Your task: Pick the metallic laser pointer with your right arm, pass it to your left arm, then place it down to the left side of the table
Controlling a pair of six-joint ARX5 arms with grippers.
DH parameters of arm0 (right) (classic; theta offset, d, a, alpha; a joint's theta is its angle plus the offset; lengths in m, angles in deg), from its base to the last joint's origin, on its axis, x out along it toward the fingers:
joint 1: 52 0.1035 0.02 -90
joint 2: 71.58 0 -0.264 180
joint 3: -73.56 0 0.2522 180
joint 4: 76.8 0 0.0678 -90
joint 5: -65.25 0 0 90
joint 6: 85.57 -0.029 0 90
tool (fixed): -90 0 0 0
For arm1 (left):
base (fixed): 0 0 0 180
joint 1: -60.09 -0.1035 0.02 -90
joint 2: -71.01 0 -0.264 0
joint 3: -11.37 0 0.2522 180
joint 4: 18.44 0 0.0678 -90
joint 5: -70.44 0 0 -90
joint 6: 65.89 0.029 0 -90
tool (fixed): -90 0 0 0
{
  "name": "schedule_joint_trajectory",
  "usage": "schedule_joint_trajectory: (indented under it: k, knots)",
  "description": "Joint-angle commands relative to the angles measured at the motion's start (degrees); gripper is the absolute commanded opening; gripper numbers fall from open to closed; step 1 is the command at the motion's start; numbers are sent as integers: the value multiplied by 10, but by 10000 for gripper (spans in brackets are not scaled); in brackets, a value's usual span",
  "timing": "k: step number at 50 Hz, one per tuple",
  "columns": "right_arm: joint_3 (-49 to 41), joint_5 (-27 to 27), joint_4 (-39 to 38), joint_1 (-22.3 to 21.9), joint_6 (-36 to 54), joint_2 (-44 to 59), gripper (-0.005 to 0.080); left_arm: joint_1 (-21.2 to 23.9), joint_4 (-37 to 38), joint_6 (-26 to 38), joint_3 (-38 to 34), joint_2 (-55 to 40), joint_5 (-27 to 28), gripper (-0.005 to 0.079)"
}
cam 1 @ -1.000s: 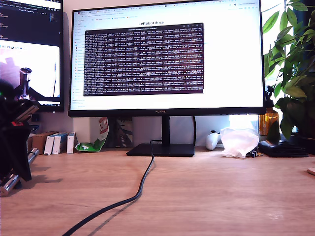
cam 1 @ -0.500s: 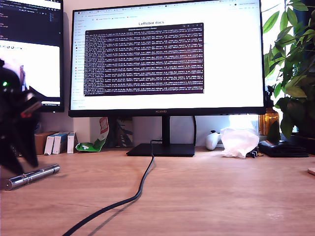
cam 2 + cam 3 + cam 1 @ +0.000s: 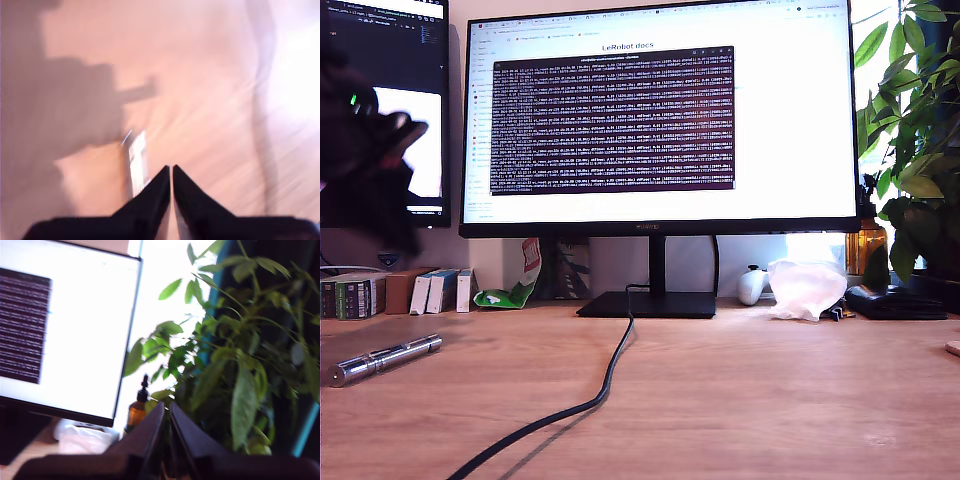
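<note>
The metallic laser pointer (image 3: 382, 359) lies flat on the table (image 3: 740, 400) near the exterior view's left edge, nothing touching it. A blurred black arm (image 3: 368, 150) with a green light hangs well above it, in front of the dark monitor. In the first wrist view the laser pointer (image 3: 136, 162) shows as a pale streak on the wood below my first gripper (image 3: 171, 170), whose jaws are shut with nothing between them. My second gripper (image 3: 166, 407) is shut and empty, facing the monitor and the plant; it does not show in the exterior view.
A black cable (image 3: 590, 400) runs from the monitor stand (image 3: 650, 303) toward the front edge. Small boxes (image 3: 430, 290) stand at the back on the exterior view's left. A white bag (image 3: 805, 288), a brown bottle (image 3: 865, 245) and a plant (image 3: 915, 130) stand on its right.
The arm at the exterior view's left let the laser pointer down onto the table, then rose clear of it. The pointer now lies still.
</note>
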Motion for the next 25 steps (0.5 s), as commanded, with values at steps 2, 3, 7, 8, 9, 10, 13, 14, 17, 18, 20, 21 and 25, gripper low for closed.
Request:
schedule_joint_trajectory:
  k: [2, 3, 7, 8, 9, 10, 13, 14, 17, 18, 20, 21, 25]
  knots:
    - [-7, 0, -7, 4, -21, -1, 23, 2, -18, -23, 32, -8, 4, -19]
    - [-7, 2, -4, 3, -33, -1, 23, 2, -20, -42, 38, -8, -1, -19]
    - [-7, 23, -4, 2, -110, -1, 23, 2, -35, -53, 48, -3, -50, -18]
    - [-7, 38, -3, 2, -123, -1, 23, 3, -37, -48, 48, 1, -73, -19]
    - [-7, 54, -2, 2, -130, -1, 23, 5, -38, -43, 48, 5, -103, -18]
    - [-7, 70, 1, 2, -133, 0, 23, 9, -40, -42, 48, 9, -135, -19]
    - [-7, 108, 9, 2, -130, 0, 23, 23, -46, -43, 48, 25, -204, -19]
    - [-7, 119, 12, 1, -130, 0, 23, 28, -49, -44, 48, 29, -222, -18]
    - [-7, 139, 27, 1, -130, 0, 24, 35, -64, -44, 47, 41, -249, -19]
    - [-7, 140, 34, 1, -130, 0, 24, 37, -68, -44, 47, 46, -255, -19]
    - [-7, 141, 48, 1, -130, 0, 24, 40, -74, -44, 47, 56, -263, -19]
    - [-7, 141, 55, 1, -130, 0, 24, 43, -76, -44, 47, 61, -267, -18]
    - [-8, 149, 72, 1, -130, 0, 24, 57, -80, -44, 46, 84, -283, -19]
